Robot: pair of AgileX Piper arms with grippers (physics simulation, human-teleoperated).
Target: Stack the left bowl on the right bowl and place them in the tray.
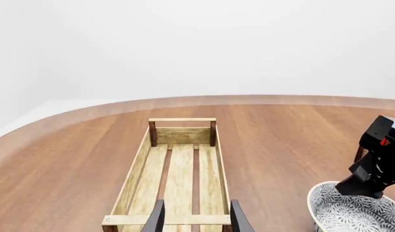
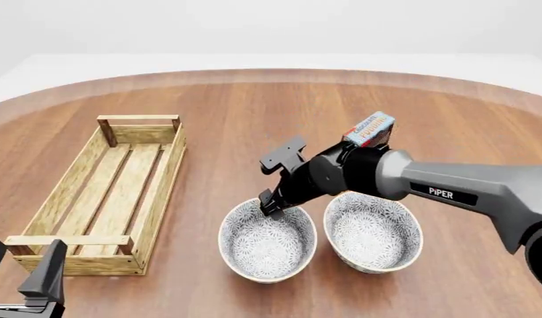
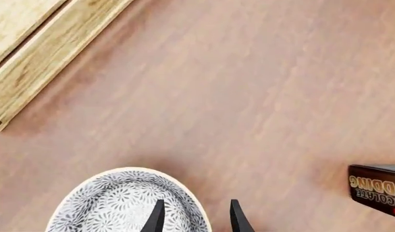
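Note:
Two patterned grey-white bowls sit side by side near the table's front: the left bowl [image 2: 266, 245] and the right bowl [image 2: 373, 232]. My right gripper [image 2: 271, 204] reaches across from the right and is open, its fingers straddling the far rim of the left bowl [image 3: 114, 203], as the right wrist view shows for that gripper [image 3: 195, 220]. The light-wood tray [image 2: 160, 179] lies empty at the left. Near the tray's front end my left gripper [image 2: 22, 258] is open with nothing in it, and in its wrist view the gripper [image 1: 196, 222] looks along the tray [image 1: 136, 174].
A small pudding box [image 2: 370, 129] stands behind the right arm, beyond the bowls, and shows as a brown box [image 3: 378, 191] in the right wrist view. The right arm [image 1: 378, 159] hangs over the left bowl [image 1: 355, 212] in the left wrist view.

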